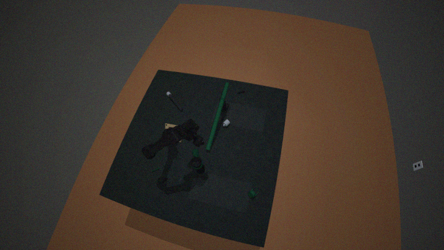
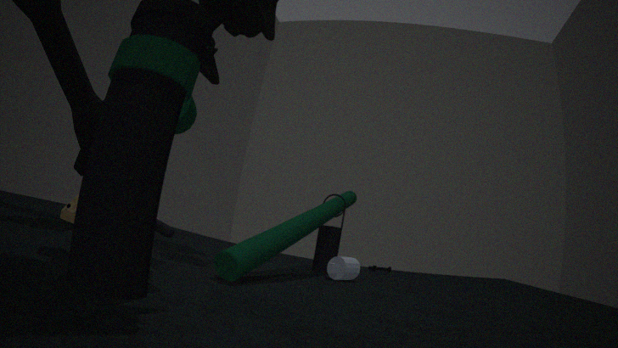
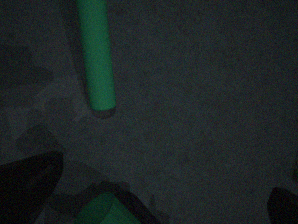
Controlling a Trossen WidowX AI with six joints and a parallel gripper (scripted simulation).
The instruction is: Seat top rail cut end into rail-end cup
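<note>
We see our gripper (image 1: 200, 142) (image 2: 242, 56) (image 3: 166, 180) spread wide, grasping nothing, cropped by the exterior view's top. The green top rail (image 1: 216, 117) (image 2: 281, 231) (image 3: 98, 55) runs from near the mat's (image 1: 236, 161) (image 2: 389, 311) (image 3: 200, 100) far edge towards its middle, cut end low, well apart from the rail-end cup (image 1: 195, 152) (image 2: 187, 114) (image 3: 107, 210). The big post (image 2: 125, 172) partly hides that cup; darkness blurs our fingertips.

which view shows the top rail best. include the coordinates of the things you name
The exterior view shows the rail (image 1: 216, 119) (image 2: 281, 233) (image 3: 97, 55) best: it reveals the slope, low at the near end, and the loop (image 2: 327, 197) around its far part. The top view gives its whole length but hides the tilt. The wrist view shows only one end, the rest cut off by the picture's edge.
</note>
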